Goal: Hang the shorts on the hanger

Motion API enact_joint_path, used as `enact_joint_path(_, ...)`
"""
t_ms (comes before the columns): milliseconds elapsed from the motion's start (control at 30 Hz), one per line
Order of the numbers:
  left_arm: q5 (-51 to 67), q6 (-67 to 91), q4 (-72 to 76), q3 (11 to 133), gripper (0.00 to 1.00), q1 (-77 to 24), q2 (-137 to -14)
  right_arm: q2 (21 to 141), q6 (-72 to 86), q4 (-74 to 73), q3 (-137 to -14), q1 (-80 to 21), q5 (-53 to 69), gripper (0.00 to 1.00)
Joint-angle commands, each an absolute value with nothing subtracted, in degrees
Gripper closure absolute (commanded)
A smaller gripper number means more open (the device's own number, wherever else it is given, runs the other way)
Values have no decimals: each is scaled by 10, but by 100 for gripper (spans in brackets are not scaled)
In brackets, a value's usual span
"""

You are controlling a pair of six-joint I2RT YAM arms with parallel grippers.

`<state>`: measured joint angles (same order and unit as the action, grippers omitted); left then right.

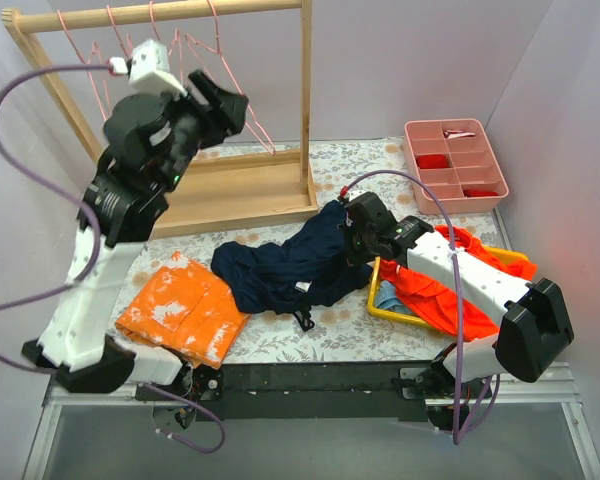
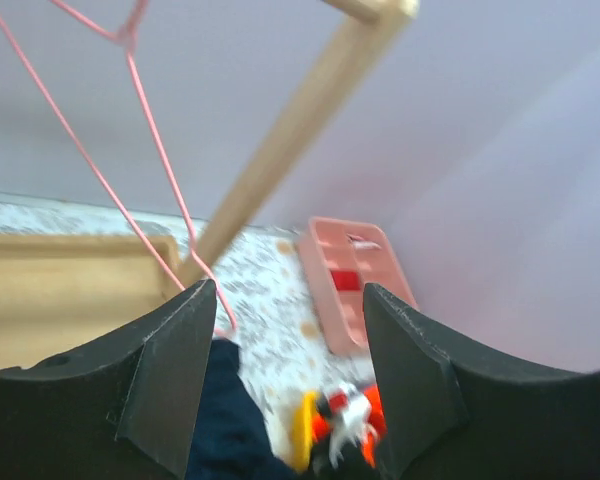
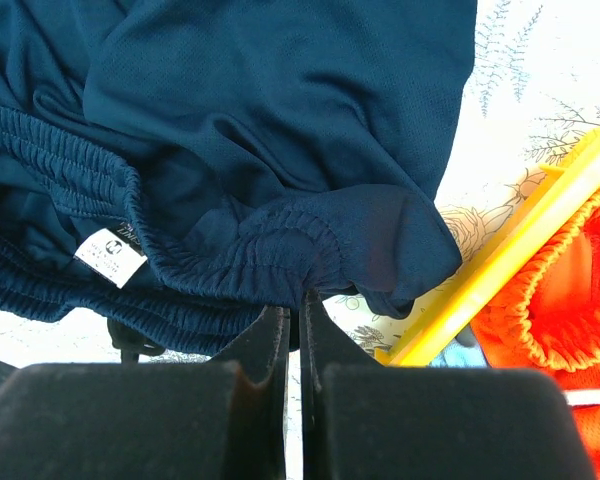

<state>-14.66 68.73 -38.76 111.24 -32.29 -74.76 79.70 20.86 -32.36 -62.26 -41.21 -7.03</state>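
- Looking at the top view first: the left gripper [image 1: 230,108] is up by the rack [image 1: 305,100], jaws apart with nothing in them. It's just beside a pink hanger [image 1: 260,133] hooked on the top bar.
- The shorts [image 1: 280,265] are bunched up on the table [image 1: 360,330], well away from that hanger. The right gripper [image 1: 348,238] is closed on their edge near the basket [image 1: 395,312].
- My worry here is that only one edge is pinched. A lift would probably trail a long floppy lump that could snag the basket rim or drag across the orange cloth [image 1: 180,305].
- Left wrist view: the left gripper [image 2: 287,300] is spread wide and empty. The hanger [image 2: 152,130] wire runs down just beside the tip of one finger, and as far as I can tell it isn't between the pads.
- Closing from here could miss the wire or only nudge it, and a thin wire hanger would likely swing or slide along the bar. The rack [image 2: 280,150] post is close too, so a sideways shift might bump it. The shorts [image 2: 225,420] show as a dark patch far below.
- Right wrist view: the right gripper [image 3: 298,320] has its jaws pressed together, with the shorts [image 3: 280,120] nipped by the elastic waistband right at the fingertips. The label [image 3: 110,255] faces up.
- That bite looks shallow, so the fabric could slip out once its weight comes on. The basket [image 3: 510,260] rim is just beside the hem, so that's another likely snag.
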Motion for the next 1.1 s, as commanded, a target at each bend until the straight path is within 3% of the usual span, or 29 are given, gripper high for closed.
enact_joint_path(0, -307, 629, -441, 1253, 40, -319, -877, 783, 203, -299, -635, -409, -61, 99)
enact_joint_path(300, -444, 533, -355, 1334, 39, -319, -1019, 773, 201, -299, -620, -409, -59, 99)
enact_joint_path(533, -495, 503, -317, 1282, 43, -319, -1035, 765, 204, -291, -607, -409, -51, 99)
enact_joint_path(933, -491, 497, -315, 1255, 57, -313, -1056, 758, 207, -287, -601, -409, -45, 99)
enact_joint_path(1067, -493, 492, -319, 1260, 68, -312, -1053, 754, 206, -287, -598, -409, -44, 99)
